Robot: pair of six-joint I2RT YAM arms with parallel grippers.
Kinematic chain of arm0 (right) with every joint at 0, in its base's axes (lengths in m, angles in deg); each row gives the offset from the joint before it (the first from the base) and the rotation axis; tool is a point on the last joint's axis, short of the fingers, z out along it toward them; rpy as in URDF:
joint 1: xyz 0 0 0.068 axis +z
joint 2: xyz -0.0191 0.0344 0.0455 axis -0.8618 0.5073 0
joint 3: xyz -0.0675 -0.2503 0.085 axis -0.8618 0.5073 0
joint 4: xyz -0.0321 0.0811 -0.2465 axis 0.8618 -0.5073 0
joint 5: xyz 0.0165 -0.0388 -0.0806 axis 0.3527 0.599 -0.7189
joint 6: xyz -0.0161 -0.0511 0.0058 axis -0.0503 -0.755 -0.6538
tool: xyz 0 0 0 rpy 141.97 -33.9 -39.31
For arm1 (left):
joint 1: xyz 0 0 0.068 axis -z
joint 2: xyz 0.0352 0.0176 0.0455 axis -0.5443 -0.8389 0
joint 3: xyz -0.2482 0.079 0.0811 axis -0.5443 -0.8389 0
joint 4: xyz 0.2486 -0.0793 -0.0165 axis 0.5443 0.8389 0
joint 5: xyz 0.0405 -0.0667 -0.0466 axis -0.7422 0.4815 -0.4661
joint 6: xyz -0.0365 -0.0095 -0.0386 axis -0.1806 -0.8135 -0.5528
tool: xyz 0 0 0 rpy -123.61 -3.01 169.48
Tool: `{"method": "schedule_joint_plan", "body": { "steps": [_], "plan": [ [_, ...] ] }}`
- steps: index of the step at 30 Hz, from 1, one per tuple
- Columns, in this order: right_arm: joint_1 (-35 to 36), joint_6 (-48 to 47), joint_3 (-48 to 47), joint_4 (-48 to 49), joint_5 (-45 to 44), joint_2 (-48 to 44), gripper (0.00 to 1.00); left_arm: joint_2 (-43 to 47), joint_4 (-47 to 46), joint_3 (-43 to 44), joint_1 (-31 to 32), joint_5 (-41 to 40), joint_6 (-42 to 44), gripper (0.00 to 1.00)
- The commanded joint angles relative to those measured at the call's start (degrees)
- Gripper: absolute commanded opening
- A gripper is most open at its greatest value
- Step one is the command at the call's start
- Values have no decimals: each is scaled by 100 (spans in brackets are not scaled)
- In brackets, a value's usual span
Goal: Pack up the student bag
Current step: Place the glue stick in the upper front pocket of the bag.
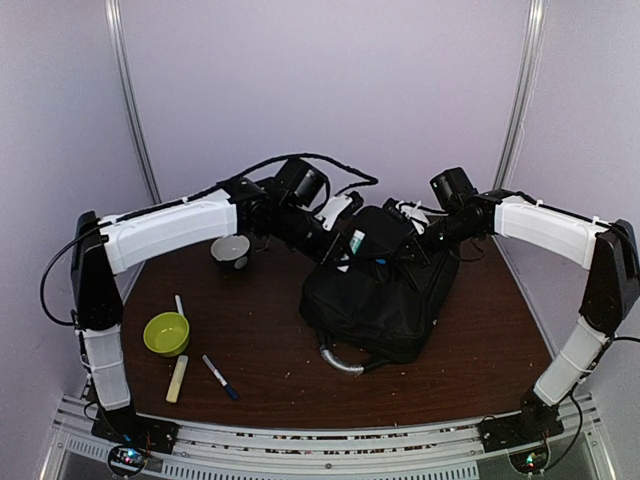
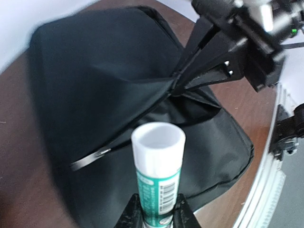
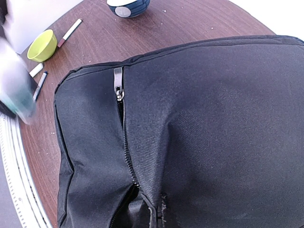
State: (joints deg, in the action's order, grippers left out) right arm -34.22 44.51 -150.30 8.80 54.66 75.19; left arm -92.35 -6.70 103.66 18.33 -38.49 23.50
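the student bag (image 1: 380, 300) lies on the table (image 1: 270, 350) toward 3 o'clock of its middle, the right gripper (image 2: 176, 88) pinching shut on its fabric at 1 o'clock, the left gripper (image 2: 156, 216) clamping a green-and-white tube (image 2: 159, 161) over its 11 o'clock edge.

Your top camera sat above and behind the arm bases, facing 12 o'clock and tilted down, far enough back to take in the whole table (image 1: 270, 370). Your left wrist camera rode close over the student bag (image 2: 95, 95). It looked past the left gripper (image 2: 157, 211) and the tube (image 2: 158, 166) toward the right gripper (image 2: 179, 86) at 1 o'clock. Your right wrist camera hung nearer still over the bag, with the green bowl (image 3: 42, 44) and markers (image 3: 69, 32) at 10 o'clock. All three views shared the bag.
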Motion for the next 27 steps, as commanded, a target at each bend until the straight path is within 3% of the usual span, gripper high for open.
{"method": "schedule_joint_plan", "body": {
  "steps": [1, 10, 19, 27],
  "plan": [
    [-17, 72, -199, 420, 457, -169, 0, -565, -812, 50, 25, 1396, -1162, 2],
    [-21, 137, -203, 466, 499, -202, 0, -1146, -1807, -225, 81, 1900, -2411, 1],
    [-7, 161, -150, 504, 591, -310, 0, -1938, -2313, 281, -10, 2159, -3613, 0],
    [10, 176, -79, 507, 704, -301, 0, -1828, -3799, -176, -183, 1343, -4651, 0]
  ]
}}
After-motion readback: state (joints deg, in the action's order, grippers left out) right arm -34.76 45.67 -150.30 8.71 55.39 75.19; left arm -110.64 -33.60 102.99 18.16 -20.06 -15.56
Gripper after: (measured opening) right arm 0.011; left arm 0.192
